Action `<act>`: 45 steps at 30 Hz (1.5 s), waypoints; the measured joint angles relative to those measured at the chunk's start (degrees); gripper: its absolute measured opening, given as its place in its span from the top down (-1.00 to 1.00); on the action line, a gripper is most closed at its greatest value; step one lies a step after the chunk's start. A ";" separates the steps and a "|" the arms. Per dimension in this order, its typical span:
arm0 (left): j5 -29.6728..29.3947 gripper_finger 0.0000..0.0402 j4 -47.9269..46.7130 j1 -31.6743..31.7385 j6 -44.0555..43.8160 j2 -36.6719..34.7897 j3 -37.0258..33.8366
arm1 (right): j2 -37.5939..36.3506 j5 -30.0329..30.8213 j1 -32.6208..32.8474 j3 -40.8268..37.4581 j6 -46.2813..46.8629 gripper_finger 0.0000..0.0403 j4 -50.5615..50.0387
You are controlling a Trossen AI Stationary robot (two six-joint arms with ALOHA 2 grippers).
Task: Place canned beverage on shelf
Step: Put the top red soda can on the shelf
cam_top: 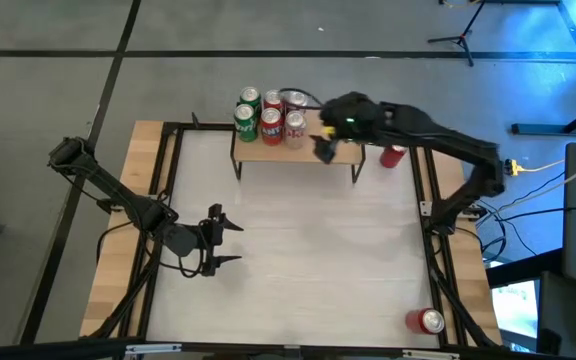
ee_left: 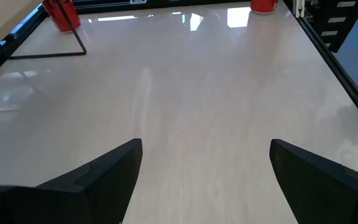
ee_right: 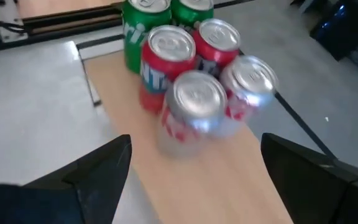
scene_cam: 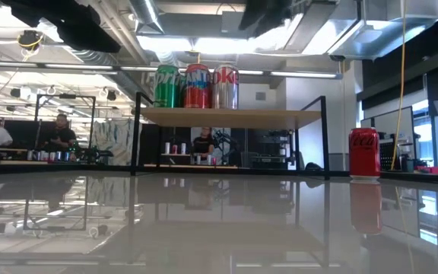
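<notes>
Shelf (scene_cam: 230,116): I'm seeing six cans (scene_cam: 196,86) standing upright on its left part.
Red can (scene_cam: 364,153): standing on the table, right of the shelf.

Bench (cam_top: 298,250): I count 1 shelf (cam_top: 313,150) at its far edge, 6 cans (cam_top: 268,113) clustered on the shelf's left end. 1 can (cam_top: 393,155) stands on the bench just right of the shelf. 1 can (cam_top: 426,321) lies at the near right corner.

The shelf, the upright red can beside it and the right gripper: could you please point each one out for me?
shelf (cam_top: 320,152), high view, bare right part of its wooden board.
upright red can (scene_cam: 364,152), low view, middle of its side.
right gripper (ee_right: 191,165), right wrist view, midway between its open fingertips.
</notes>
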 joint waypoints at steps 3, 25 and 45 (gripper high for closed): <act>0.00 -0.71 -0.01 0.00 -1.10 0.00 0.00 | -4.42 0.78 1.41 0.09 3.04 -0.77 -7.00; -0.48 -0.71 0.00 0.04 -0.99 0.00 0.00 | -24.80 13.71 -5.73 -21.01 28.56 -0.77 -29.14; -0.48 -0.71 -0.02 0.57 -4.46 0.00 0.00 | -22.53 3.63 -31.13 -35.14 25.64 -0.77 -19.05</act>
